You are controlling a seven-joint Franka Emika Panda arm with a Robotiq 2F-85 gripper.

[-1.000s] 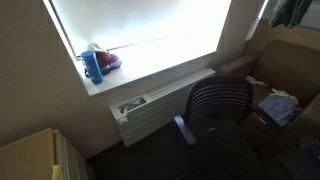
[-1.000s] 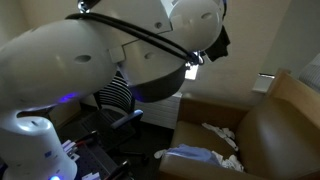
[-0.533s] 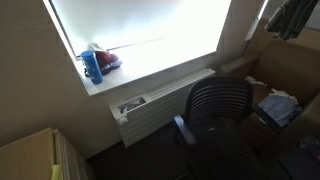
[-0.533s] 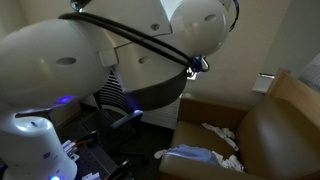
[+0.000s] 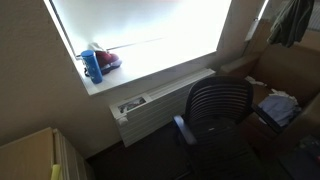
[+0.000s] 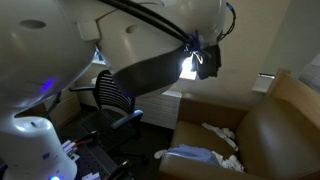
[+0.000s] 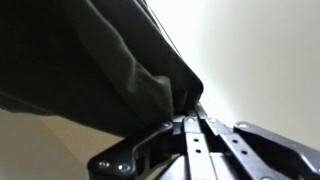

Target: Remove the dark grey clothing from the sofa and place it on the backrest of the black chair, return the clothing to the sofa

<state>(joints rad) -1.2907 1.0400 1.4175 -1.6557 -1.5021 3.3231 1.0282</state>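
Bright window (image 5: 140,40) behind; clothing (image 7: 110,60) pinched tight in closed end effector (image 7: 192,118); prob. light, limp, floppy, so best gripped at bunched fold.

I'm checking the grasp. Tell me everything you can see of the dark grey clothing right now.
The dark grey clothing is limp, matte, nearly black fabric with soft folds. The gripper is shut on a bunched edge, and the rest drapes away from it. In an exterior view it hangs high in the air, well clear of the black chair.
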